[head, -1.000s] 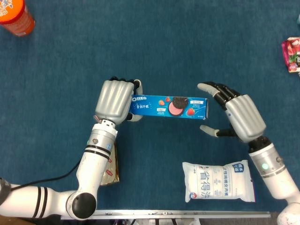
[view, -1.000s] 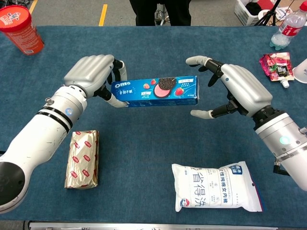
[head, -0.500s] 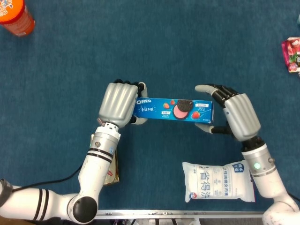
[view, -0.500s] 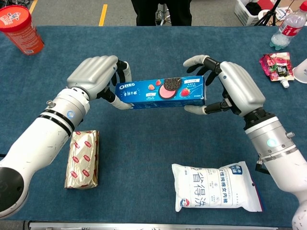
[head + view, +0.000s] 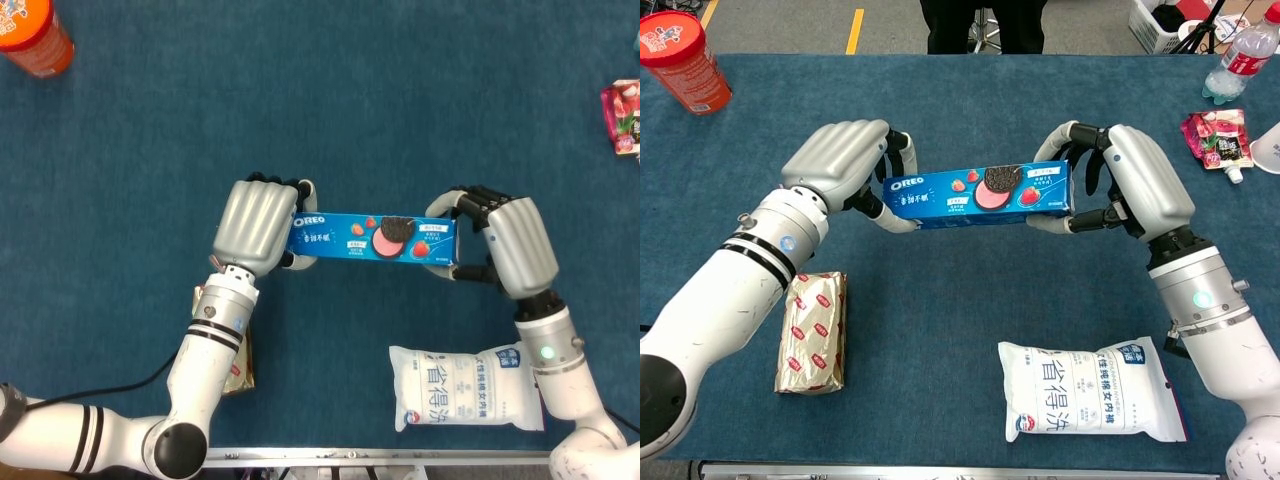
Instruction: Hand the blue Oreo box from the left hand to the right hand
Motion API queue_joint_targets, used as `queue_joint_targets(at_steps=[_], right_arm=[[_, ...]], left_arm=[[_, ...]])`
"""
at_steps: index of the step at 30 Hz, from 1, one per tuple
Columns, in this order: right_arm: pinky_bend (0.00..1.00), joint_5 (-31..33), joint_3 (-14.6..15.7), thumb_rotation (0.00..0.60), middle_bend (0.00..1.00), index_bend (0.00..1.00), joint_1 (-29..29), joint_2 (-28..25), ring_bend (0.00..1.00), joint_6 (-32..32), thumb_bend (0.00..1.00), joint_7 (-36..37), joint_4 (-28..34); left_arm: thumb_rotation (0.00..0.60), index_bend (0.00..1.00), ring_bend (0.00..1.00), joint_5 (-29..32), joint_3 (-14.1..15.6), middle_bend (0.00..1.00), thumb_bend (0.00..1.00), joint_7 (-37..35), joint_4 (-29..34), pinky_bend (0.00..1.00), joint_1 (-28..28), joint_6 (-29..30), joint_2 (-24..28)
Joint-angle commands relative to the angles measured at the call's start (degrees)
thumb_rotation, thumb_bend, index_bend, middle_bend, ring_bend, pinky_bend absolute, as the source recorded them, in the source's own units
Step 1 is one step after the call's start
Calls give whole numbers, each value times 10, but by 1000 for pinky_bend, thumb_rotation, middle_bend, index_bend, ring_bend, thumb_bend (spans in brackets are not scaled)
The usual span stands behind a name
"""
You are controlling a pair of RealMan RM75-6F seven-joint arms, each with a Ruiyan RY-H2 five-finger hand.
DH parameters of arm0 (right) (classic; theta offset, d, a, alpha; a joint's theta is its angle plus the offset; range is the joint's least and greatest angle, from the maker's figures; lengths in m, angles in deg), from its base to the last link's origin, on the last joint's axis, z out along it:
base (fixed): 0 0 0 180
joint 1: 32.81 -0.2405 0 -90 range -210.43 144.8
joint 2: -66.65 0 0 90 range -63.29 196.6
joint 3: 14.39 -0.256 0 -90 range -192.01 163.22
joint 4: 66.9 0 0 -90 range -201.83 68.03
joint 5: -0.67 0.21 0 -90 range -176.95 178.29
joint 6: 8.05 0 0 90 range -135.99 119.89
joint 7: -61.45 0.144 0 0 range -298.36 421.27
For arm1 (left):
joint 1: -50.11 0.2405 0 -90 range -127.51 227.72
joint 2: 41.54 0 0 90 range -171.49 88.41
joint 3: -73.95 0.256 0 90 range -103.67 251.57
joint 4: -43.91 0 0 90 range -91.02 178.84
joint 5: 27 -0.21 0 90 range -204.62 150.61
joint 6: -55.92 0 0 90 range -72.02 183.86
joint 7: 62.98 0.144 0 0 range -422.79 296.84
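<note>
Blue table (image 5: 970, 330) below; box (image 5: 980, 195) held at both ends, left hand (image 5: 840, 160) and right hand (image 5: 1135, 190) fingers wrapped. Early left release risks drop.

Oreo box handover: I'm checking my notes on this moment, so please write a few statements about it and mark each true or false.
1. Both robot hands grip the blue Oreo box. True: the left robot hand holds one end and the right robot hand has its fingers closed around the other.
2. The Oreo box lies flat on the table. False: it is held up above the blue tabletop.
3. A white pouch lies on the table near the right arm. True.
4. The gold-wrapped packet is in the right robot hand. False: it lies on the table beside the left arm.
5. An orange-red canister stands at the table's far left corner. True.
</note>
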Motion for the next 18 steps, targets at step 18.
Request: queue_joint_targets(at_steps=[18], right_arm=[[703, -11, -7, 600, 682, 698, 0, 16, 728, 29, 109, 8, -25]], left_arm=[[600, 456, 426, -22, 13, 449, 125, -18, 4, 378, 1, -23, 24]])
